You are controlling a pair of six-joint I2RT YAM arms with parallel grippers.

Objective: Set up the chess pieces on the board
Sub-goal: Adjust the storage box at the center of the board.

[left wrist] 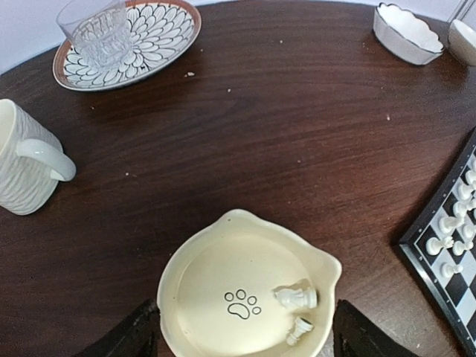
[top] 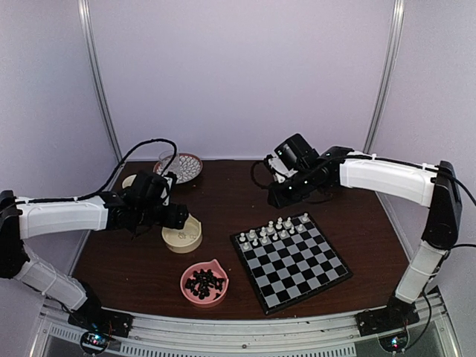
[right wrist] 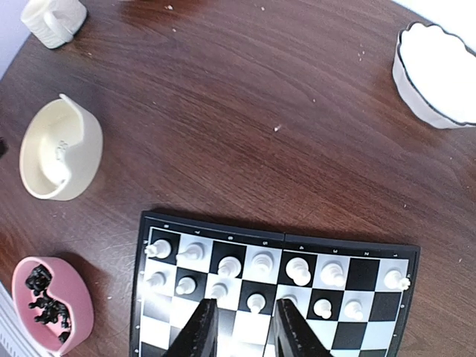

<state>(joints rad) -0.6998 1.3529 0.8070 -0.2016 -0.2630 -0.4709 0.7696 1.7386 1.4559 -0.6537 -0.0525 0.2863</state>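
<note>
Pale lilac walls enclose a dark wooden table (top: pixel 223 201) with two robot arms mounted at its near edge.

Toward the left edge, the left gripper (left wrist: pixel 245 341) hangs over a cream bowl (left wrist: pixel 195 286) printed with a paw mark. Its fingers are spread wide, one on each side of the bowl, and hold nothing. Two white chess pieces lie on their sides in the bowl, a larger one (left wrist: pixel 296 298) and a smaller one (left wrist: pixel 300 329), both close to the wall on the board side.

Near the table's near edge, a pink bowl (top: pixel 186 277) holds the black pieces (top: pixel 205 283), heaped together.

Toward the near right corner lies the board (top: pixel 297 268). White pieces (top: pixel 271 232) stand along its two far rows, and at least one far-row square is empty.

Beyond the board's far edge, the right gripper (right wrist: pixel 244 312) hovers raised, its fingers a little apart and holding nothing.

The step in hand looks like lifting one of the last white pieces from the cream bowl. To do it well, the left gripper should shift toward the board side and centre on one piece. It should then descend inside the rim without touching it and close gently. The pieces lie close together, so the fingers could catch both. The bowl may also slide if it is knocked. A piece picked up lying down would need to be turned upright before it is set on a square.
</note>
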